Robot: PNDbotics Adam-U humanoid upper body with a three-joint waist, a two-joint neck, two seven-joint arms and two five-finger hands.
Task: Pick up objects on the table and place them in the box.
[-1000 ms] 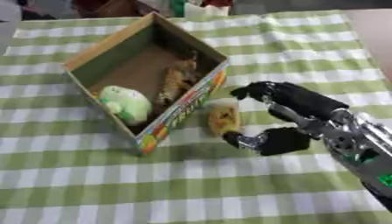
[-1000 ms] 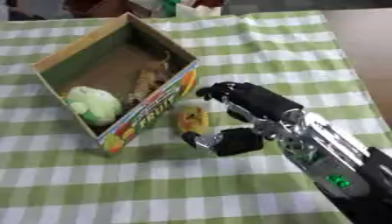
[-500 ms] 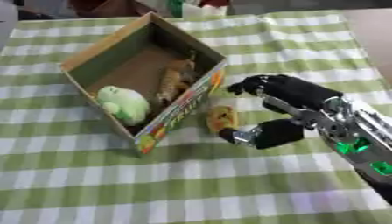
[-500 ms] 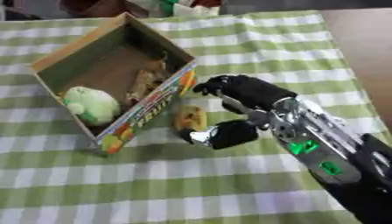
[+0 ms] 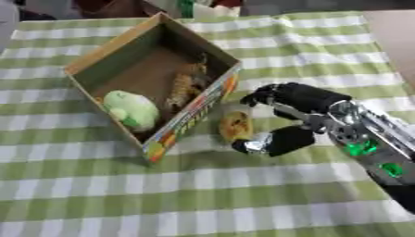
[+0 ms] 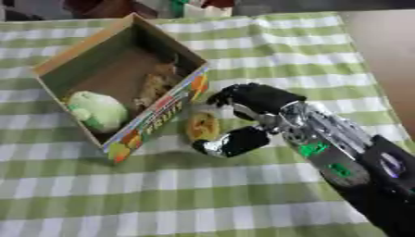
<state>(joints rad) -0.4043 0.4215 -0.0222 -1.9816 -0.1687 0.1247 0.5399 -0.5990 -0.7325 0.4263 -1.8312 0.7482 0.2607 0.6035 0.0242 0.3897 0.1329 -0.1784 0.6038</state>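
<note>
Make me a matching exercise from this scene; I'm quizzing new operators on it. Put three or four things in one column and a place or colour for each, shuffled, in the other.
1. green plush toy
2. yellow-orange item
3. right hand
4. box

a. on the cloth, just outside the box wall
b. open cardboard, on the checked cloth
c. inside the box, near corner
d. black, around the yellow-orange item

Pairs: 1-c, 2-a, 3-d, 4-b

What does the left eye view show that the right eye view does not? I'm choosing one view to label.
Only the left eye view shows more tablecloth left of the box. Only the right eye view shows more bare table on the right and more of the forearm. Both show the right hand around the small yellow-brown object, plus a green plush toy inside the box.
</note>
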